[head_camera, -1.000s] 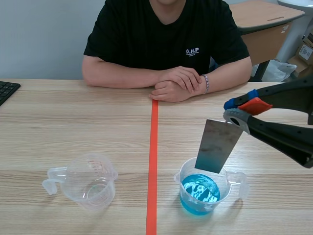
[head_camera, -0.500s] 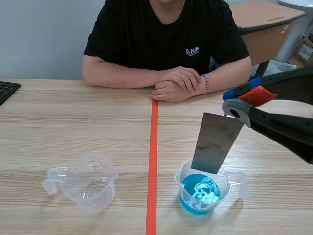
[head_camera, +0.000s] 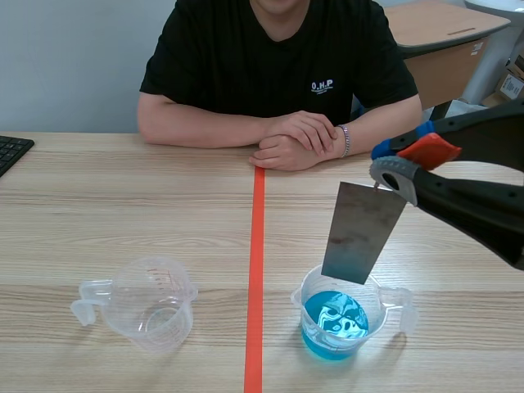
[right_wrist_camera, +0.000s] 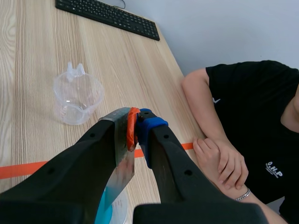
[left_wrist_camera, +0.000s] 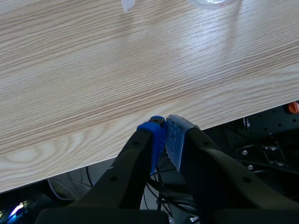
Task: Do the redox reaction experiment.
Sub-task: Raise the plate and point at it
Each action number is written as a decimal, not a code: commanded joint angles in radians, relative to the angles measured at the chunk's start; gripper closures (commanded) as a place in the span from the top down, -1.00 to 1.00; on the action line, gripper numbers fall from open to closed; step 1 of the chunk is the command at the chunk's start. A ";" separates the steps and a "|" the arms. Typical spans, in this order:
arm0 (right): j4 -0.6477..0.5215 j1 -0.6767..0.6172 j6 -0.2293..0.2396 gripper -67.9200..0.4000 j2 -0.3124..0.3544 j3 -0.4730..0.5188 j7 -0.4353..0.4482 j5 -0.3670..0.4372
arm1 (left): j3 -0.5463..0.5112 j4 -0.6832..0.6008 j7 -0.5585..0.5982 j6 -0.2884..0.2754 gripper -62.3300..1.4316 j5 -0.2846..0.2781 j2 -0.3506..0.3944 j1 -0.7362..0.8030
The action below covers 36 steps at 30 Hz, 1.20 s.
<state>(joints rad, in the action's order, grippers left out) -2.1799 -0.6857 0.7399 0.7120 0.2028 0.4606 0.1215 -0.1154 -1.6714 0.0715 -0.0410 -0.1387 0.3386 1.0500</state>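
Above the cup of blue liquid point(head_camera: 336, 324), metal sheet point(head_camera: 363, 233) clamped by its top corner in the right gripper point(head_camera: 403, 168), lower edge near the rim, empty cup point(head_camera: 155, 303) well apart, left gripper point(left_wrist_camera: 164, 135) closed on nothing at the near edge of the table point(left_wrist_camera: 93, 70)

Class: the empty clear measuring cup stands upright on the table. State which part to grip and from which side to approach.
Grip the handle of the empty cup, coming from the left arm's side. It juts out toward that side, while the round, thin wall would likely flex.
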 commanded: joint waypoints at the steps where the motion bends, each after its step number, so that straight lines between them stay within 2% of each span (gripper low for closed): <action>1: -0.020 -0.002 0.006 -0.94 0.014 0.015 0.005 0.023 | 0.003 -0.009 0.007 0.002 -0.82 -0.002 0.006 0.000; 12: -0.021 -0.002 0.006 -0.94 0.014 0.015 0.005 0.029 | 0.003 -0.009 0.007 0.002 -0.82 -0.002 0.009 0.000; 17: -0.021 -0.002 0.006 -0.94 0.014 0.015 0.004 0.030 | 0.003 -0.010 0.016 -0.006 -0.82 -0.003 0.063 0.000; 21: -0.021 -0.002 0.006 -0.94 0.014 0.015 0.004 0.029 | 0.003 -0.010 0.048 -0.018 -0.82 -0.003 0.141 -0.001; 28: -0.021 -0.002 0.006 -0.94 0.014 0.015 0.000 0.029 | 0.027 -0.010 0.159 -0.138 -0.81 -0.003 0.350 -0.034; 32: -0.021 -0.002 0.006 -0.94 0.014 0.015 -0.003 0.029 | 0.078 -0.010 0.161 -0.174 -0.82 -0.012 0.477 -0.103; 36: -0.021 -0.002 0.006 -0.94 0.014 0.015 -0.003 0.029 | 0.130 -0.010 0.180 -0.202 -0.82 -0.034 0.555 -0.190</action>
<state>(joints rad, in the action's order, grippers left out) -2.1799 -0.6853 0.7399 0.7120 0.2028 0.4488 0.1322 0.0082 -1.6703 0.2241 -0.2394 -0.1654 0.9031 0.8734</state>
